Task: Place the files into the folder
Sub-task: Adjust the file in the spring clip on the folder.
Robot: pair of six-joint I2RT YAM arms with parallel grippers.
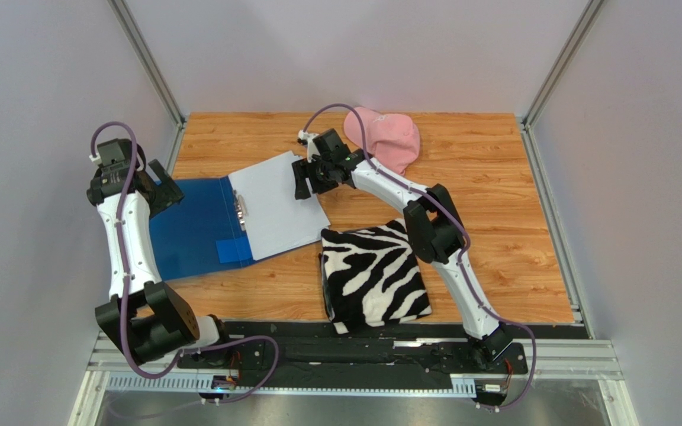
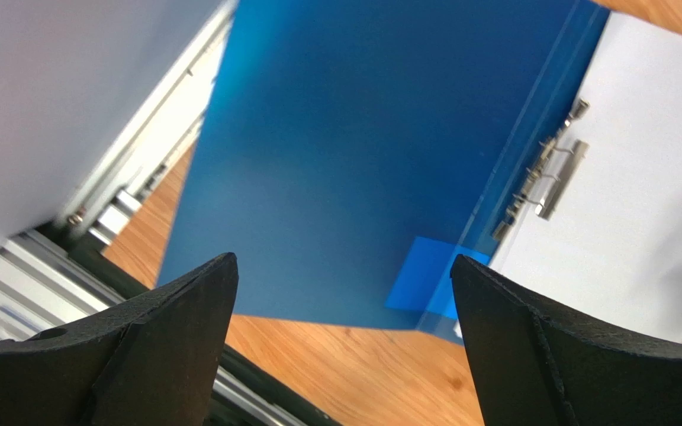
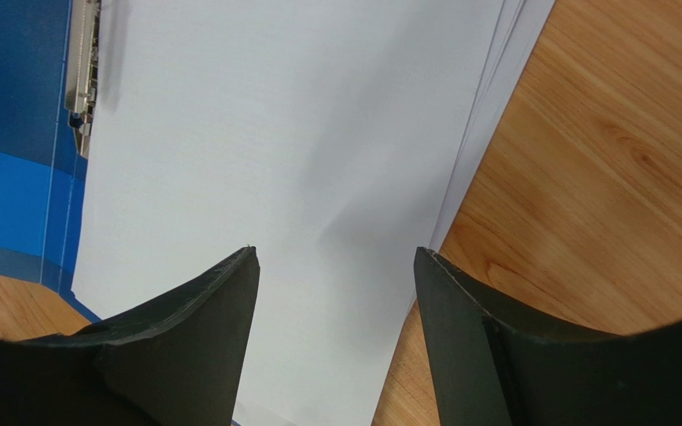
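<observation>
Wood-grain table lies under both my arms. My right gripper holds its two fingers apart with nothing between them, poised over the files: one stack of white sheets, its layered edges showing along the right side. That stack rests on the right leaf of the one blue folder, which lies open and flat, with a single metal clip by its spine. My left gripper is spread wide and empty above the folder's left leaf. Farther out are one zebra-striped cloth just beside the files' near corner and one pink cap at the back.
</observation>
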